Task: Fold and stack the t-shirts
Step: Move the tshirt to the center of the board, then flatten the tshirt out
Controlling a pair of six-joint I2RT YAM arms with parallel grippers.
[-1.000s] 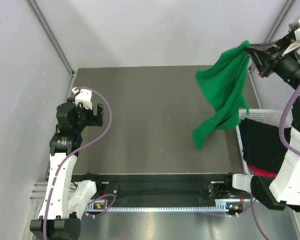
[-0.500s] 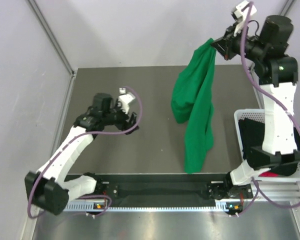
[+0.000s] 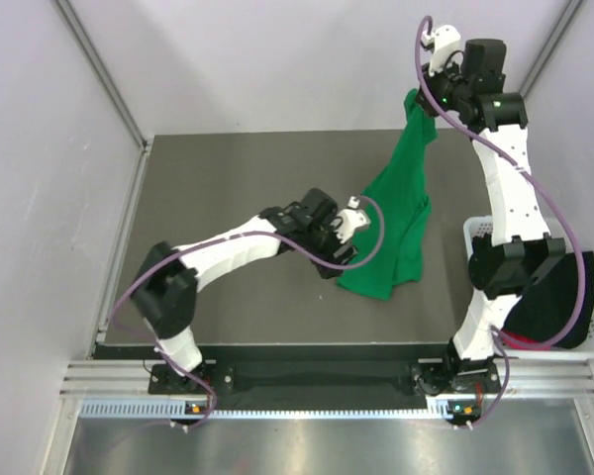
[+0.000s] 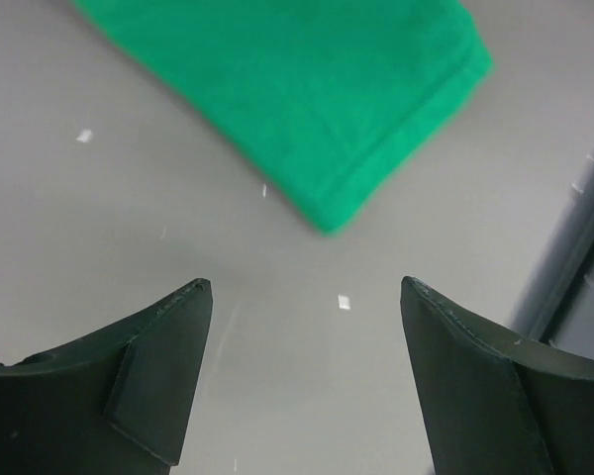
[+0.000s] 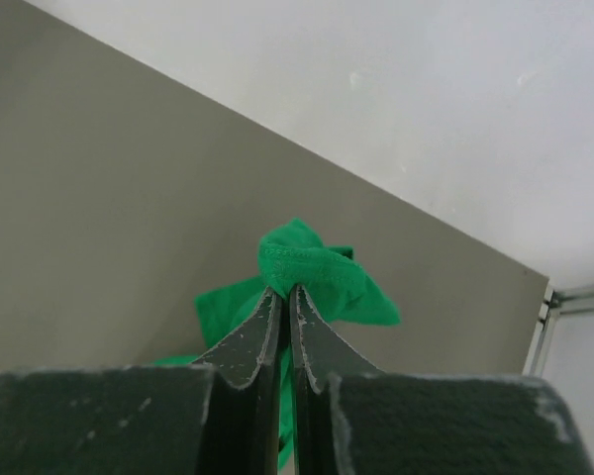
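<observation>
Nearest the arm bases, at the right edge of the table (image 3: pixel 228 198), a white basket (image 3: pixel 478 230) holds a bunched black t-shirt (image 3: pixel 554 307) with a sliver of a red t-shirt (image 3: pixel 518 342) under it, well to the right of the left end effector (image 3: pixel 345 240) and on its near side. That end effector reaches out over the middle of the table with its fingers (image 4: pixel 163 346) spread wide and nothing between them. In the left wrist view they hang above bare table. Just beyond their tips lies the hemmed lower corner of the green t-shirt (image 3: pixel 401 223), close to them but not touching. From that corner the shirt's bottom end rests crumpled on the table, and the cloth rises away in a long hanging drape toward the far side. At its top the right end effector (image 3: pixel 423 99) is clamped on a gathered fold of the green t-shirt, its fingers (image 5: pixel 247 341) pressed almost together with a knot of fabric bulging just past their tips, raised above the table's far edge near the back wall (image 3: pixel 277 59).
</observation>
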